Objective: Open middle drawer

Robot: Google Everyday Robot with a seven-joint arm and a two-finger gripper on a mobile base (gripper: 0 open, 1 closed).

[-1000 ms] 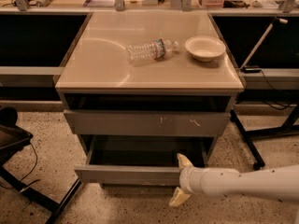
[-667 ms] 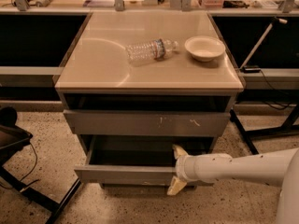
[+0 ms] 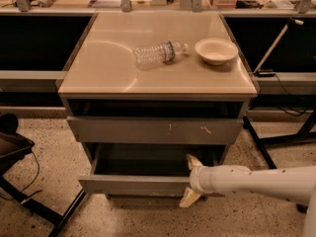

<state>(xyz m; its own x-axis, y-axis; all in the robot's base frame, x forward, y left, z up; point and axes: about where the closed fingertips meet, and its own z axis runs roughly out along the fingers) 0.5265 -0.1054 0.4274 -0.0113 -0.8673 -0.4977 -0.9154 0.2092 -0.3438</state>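
Note:
The middle drawer (image 3: 133,184) is the wide, shallow grey one with a plain front. It stands pulled out from the cabinet, and its dark grey interior (image 3: 148,161) shows. My gripper (image 3: 190,180) is at the right part of the drawer front, on a white arm that comes in from the right. Its pale fingers (image 3: 193,161) are spread. One reaches over the front's top edge into the drawer and the other hangs below the lower edge. The taller grey front with white scratch marks (image 3: 155,130) sits above it, closed.
On the beige cabinet top (image 3: 103,68) lie a clear plastic bottle (image 3: 159,53) on its side and a white bowl (image 3: 216,50). Black chair legs (image 3: 19,181) stand at the left. Metal table legs and cables (image 3: 276,132) are at the right. The floor is speckled.
My arm has swung so that it comes in more level from the right, and the gripper has shifted slightly right along the drawer front. The drawer stays pulled out about as far.

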